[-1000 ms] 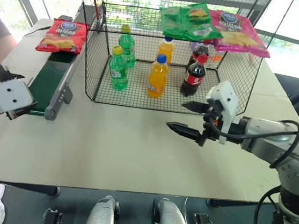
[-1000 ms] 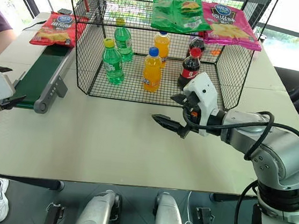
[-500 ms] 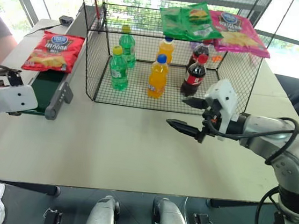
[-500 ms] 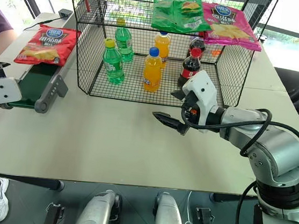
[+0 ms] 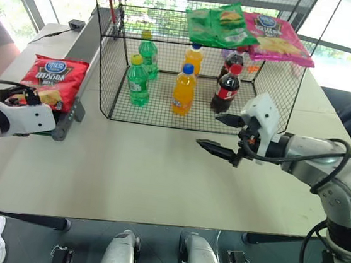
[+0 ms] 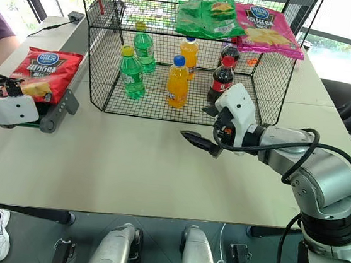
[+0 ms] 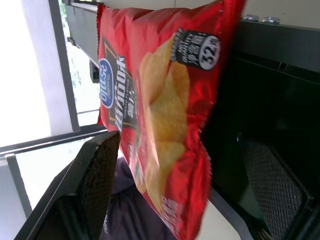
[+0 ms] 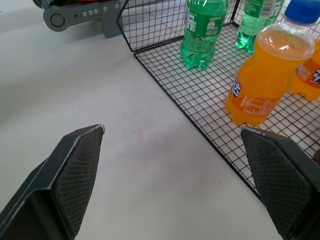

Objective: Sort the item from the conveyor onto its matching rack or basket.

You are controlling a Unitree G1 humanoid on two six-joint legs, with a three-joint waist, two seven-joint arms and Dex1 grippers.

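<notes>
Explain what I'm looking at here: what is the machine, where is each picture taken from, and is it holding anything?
A two-armed humanoid robot stands at a table. Two pictures come from its head, two from cameras on its wrists. The red crisp bag lies at the near end of the conveyor. The left gripper is open at the bag, not gripping it. The right gripper hangs open and empty over the table. The wire cage holds bottles below, and a green crisp bag and a pink crisp bag on top.
</notes>
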